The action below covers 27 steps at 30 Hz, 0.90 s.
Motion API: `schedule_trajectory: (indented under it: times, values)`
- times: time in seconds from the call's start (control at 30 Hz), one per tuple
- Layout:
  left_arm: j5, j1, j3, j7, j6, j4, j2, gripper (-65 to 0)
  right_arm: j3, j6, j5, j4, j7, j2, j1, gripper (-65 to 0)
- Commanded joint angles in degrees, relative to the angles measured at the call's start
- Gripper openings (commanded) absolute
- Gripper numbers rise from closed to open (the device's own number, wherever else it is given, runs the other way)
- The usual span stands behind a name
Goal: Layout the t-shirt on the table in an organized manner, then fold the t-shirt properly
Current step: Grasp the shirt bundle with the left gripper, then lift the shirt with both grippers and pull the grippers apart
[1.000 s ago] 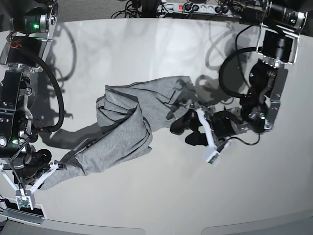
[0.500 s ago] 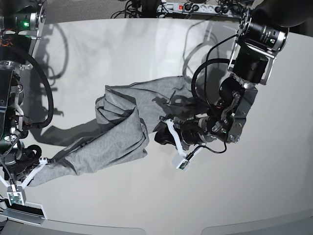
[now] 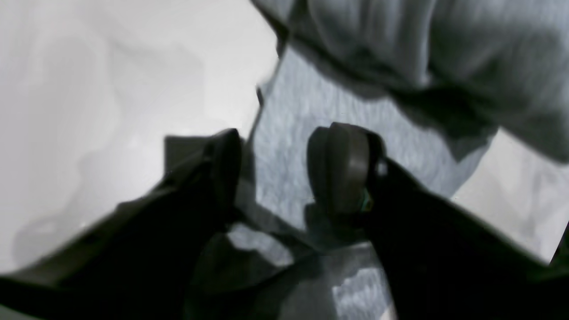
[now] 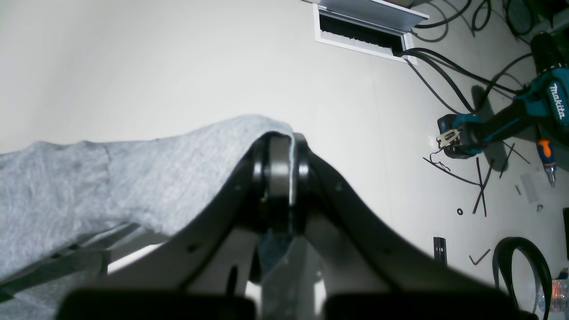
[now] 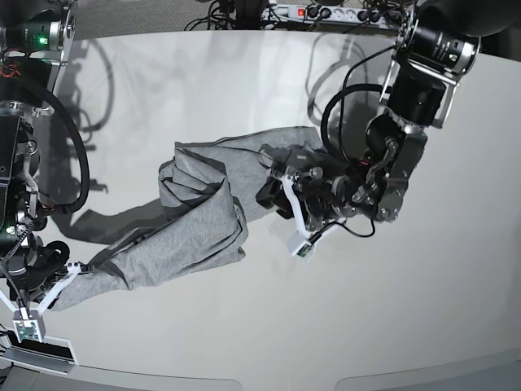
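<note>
The grey t-shirt (image 5: 203,212) lies bunched and twisted on the white table (image 5: 366,326), stretched from the centre down to the lower left. No lettering shows. My right gripper (image 5: 65,281) is shut on the shirt's lower-left end; in the right wrist view the gripper (image 4: 280,173) pinches a fabric edge (image 4: 133,178) that hangs lifted off the table. My left gripper (image 5: 269,195) is at the shirt's right edge. In the left wrist view it (image 3: 275,169) is open, with a flat layer of grey fabric (image 3: 289,133) between its fingers (image 3: 340,169) and thick folds (image 3: 422,44) just beyond.
A power strip (image 5: 326,12) and cables lie past the table's far edge. In the right wrist view a teal drill (image 4: 511,115), loose cables and small parts lie at the right, and a slotted white vent (image 4: 364,26) is at the top.
My left arm has swung left from beside the shirt to its right edge. My right gripper has pulled the shirt's lower-left end a little further left and stretched it.
</note>
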Motion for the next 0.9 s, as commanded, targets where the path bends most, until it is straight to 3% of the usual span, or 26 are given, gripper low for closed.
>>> schedule_trajectory:
  times: [0.0,0.13,0.17,0.47,0.57,0.7,0.87]
  values:
    - [-0.8,-1.1,-0.3,-1.7,0.1,0.8,0.1,-43.6,0.3,-0.2,-0.1,1.0,1.5,0.8,1.6,-65.0]
    - [-0.8,0.1,-0.3,-1.7,0.3,0.8,0.1,-62.9,0.3,-0.2,-0.1,1.0,1.5,0.8,1.6,-65.0]
    - [-0.9,-0.1,-0.3,-1.6,0.3,0.8,0.1,-65.0,0.3,-0.2,-0.1,1.0,1.5,0.8,1.6,-65.0]
    - [-2.3,-7.2,-0.5,5.4,0.5,6.3,-0.1,-65.0,0.3,-0.1,-0.1,1.0,1.5,1.0,1.6,-65.0]
    - [-0.6,-8.7,-2.2,6.5,4.2,9.7,-0.1,-65.0,0.3,0.9,0.0,1.0,1.6,1.4,1.6,-65.0]
    - [1.8,-11.5,-6.0,10.1,4.3,14.0,-0.3,-65.0,0.3,1.6,1.0,1.0,1.8,2.3,1.6,-65.0]
    - [1.7,-16.5,-6.7,10.9,4.3,15.1,-5.1,-65.0,0.3,1.0,0.7,1.0,2.1,5.1,1.7,-65.0]
